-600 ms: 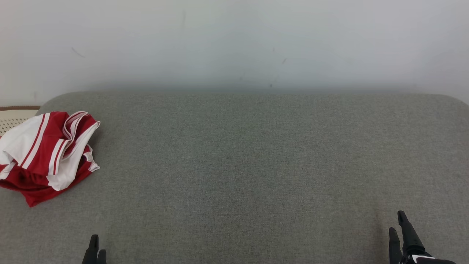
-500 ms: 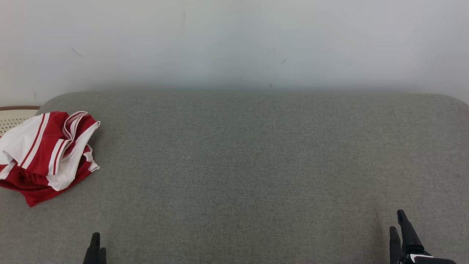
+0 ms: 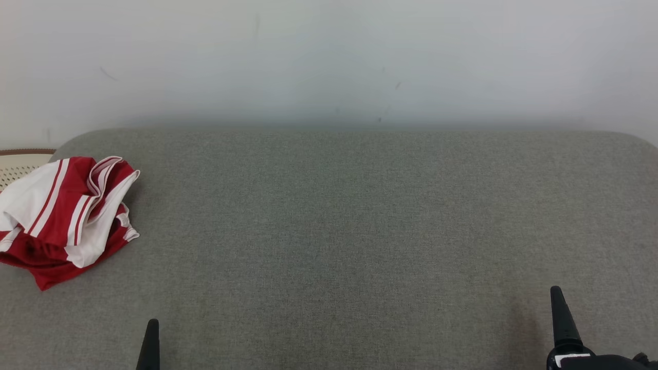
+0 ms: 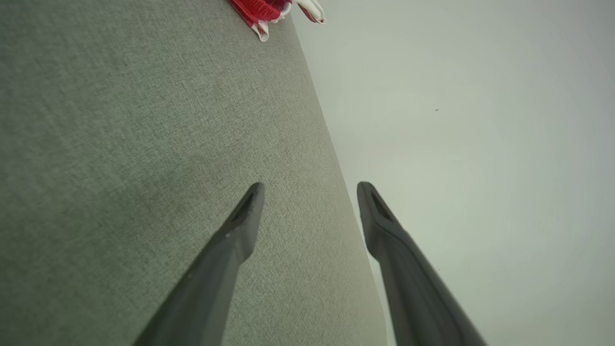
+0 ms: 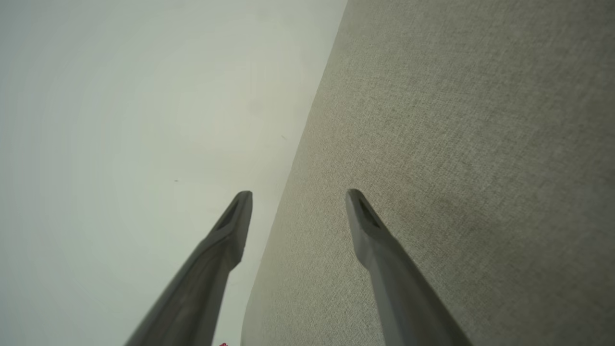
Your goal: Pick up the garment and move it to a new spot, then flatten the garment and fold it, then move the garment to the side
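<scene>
**Sizing up a crumpled garment at the bench's far-left end**

The grey cloth-covered bench [image 3: 360,216] spreads across the head view. The garment [image 3: 67,216] lies on its left end near the back corner, well apart from both grippers.

The garment is a red-and-white striped heap, bunched and folded over itself. It looks light, thin and limp, so it should sag and unfurl once lifted rather than keep its shape. The weave may slide a little on itself. The raised white-edged fold at its upper right stands proud of the pile and seems the easiest place to pinch; a grip on a single layer there risks dragging the rest along the bench.

The left gripper [image 4: 310,192] and the right gripper [image 5: 298,199] both stand with fingers spread wide and nothing between them, hovering over the bench's near side.

The garment's left part runs off the head view's edge, so its full extent and type cannot be told. Its collar, hems and sleeves are buried in the folds. A pale perforated object with a brown rim [image 3: 20,163] sits behind it, partly hidden and not identifiable.
</scene>
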